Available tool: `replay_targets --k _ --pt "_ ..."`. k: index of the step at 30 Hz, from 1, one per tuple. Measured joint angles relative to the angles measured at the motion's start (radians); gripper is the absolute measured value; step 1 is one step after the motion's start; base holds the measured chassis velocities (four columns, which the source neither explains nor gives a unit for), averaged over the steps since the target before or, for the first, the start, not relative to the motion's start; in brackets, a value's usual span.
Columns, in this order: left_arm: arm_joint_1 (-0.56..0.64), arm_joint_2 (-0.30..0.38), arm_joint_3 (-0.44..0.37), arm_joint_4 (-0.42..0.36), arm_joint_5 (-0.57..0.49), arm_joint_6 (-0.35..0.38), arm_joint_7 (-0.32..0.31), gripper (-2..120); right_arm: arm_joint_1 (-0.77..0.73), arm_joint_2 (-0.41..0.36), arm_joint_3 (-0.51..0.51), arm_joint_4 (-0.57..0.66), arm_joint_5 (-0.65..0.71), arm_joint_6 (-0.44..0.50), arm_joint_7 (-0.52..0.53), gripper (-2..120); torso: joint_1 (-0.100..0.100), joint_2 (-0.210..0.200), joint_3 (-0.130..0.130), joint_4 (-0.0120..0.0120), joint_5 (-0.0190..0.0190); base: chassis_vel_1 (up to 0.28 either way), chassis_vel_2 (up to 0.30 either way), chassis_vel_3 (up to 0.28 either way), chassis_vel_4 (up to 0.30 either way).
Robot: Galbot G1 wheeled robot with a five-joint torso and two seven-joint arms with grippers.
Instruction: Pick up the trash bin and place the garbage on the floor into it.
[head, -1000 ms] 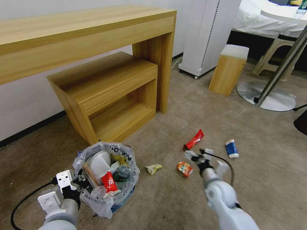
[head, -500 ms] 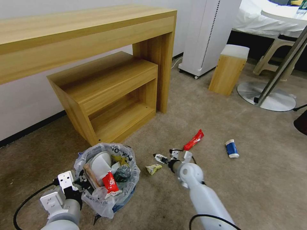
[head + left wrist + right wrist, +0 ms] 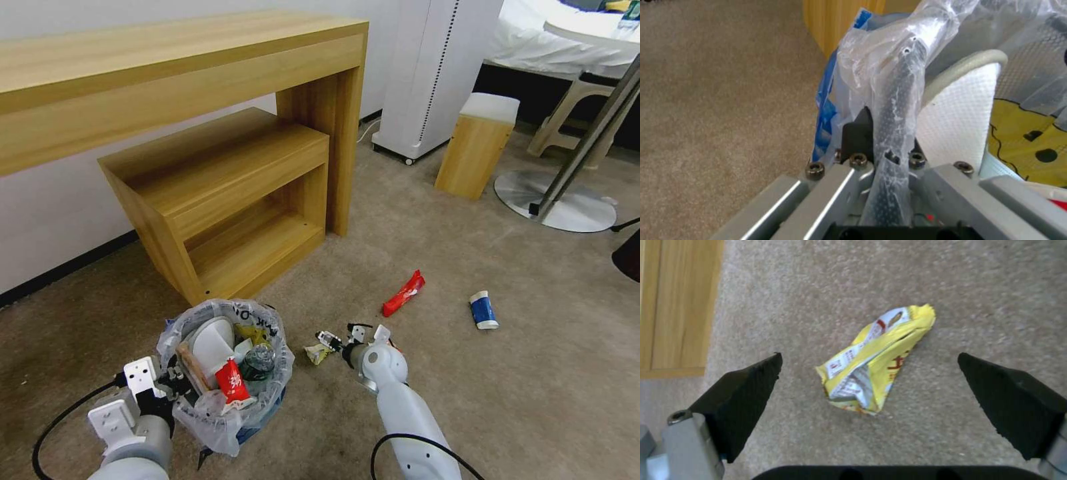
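The trash bin (image 3: 227, 387), lined with a crinkly plastic bag, stands on the beige floor (image 3: 467, 400) at the lower left, holding a white slipper (image 3: 210, 343), a red wrapper and a bottle. My left gripper (image 3: 170, 385) is shut on its bag-covered rim (image 3: 898, 100); in the left wrist view the gripper (image 3: 882, 133) pinches that rim. My right gripper (image 3: 337, 340) is open just above a crumpled yellow wrapper (image 3: 317, 353). The right wrist view shows this gripper (image 3: 869, 355) with the yellow wrapper (image 3: 876, 360) lying between its spread fingers (image 3: 742, 400). A red wrapper (image 3: 403, 293) and a blue-white paper cup (image 3: 482, 310) lie farther right.
A wooden desk (image 3: 180, 73) and a low wooden shelf (image 3: 227, 193) stand behind the bin. A white appliance (image 3: 433, 73), a small wooden stool (image 3: 477, 143) and a round metal base (image 3: 557, 203) are at the back right. Open carpet lies to the right.
My right arm swung left from beside the orange can to above the yellow wrapper, and it now hides the can. The left gripper and the bin barely shifted.
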Motion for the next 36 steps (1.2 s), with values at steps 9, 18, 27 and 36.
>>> replay_targets --k 9,18,27,36 --pt "0.010 0.012 -0.006 -0.006 -0.002 -0.002 0.000 0 -0.004 -0.002 -0.011 0.015 -0.032 0.003 -0.011 100 0.000 0.000 0.000 0.0000 0.0000 0.000 0.000 0.000 0.000" --pt "0.017 0.013 -0.008 -0.009 -0.002 -0.004 0.001 0 -0.005 -0.039 -0.123 0.011 -0.243 -0.001 -0.130 100 0.000 0.000 0.000 0.0005 0.0007 0.000 0.000 0.000 0.000" --pt "0.016 0.004 -0.008 -0.002 0.001 -0.007 0.001 0 0.065 -0.161 -0.265 -0.038 -0.375 -0.007 -0.279 100 0.000 0.000 0.000 0.0001 0.0002 0.000 0.000 0.000 0.000" --pt "0.002 0.001 -0.009 0.009 0.002 -0.007 0.001 0 0.121 -0.112 -0.263 -0.138 -0.407 0.017 -0.303 100 0.000 0.000 0.000 0.0001 0.0000 0.000 0.000 0.000 0.000"
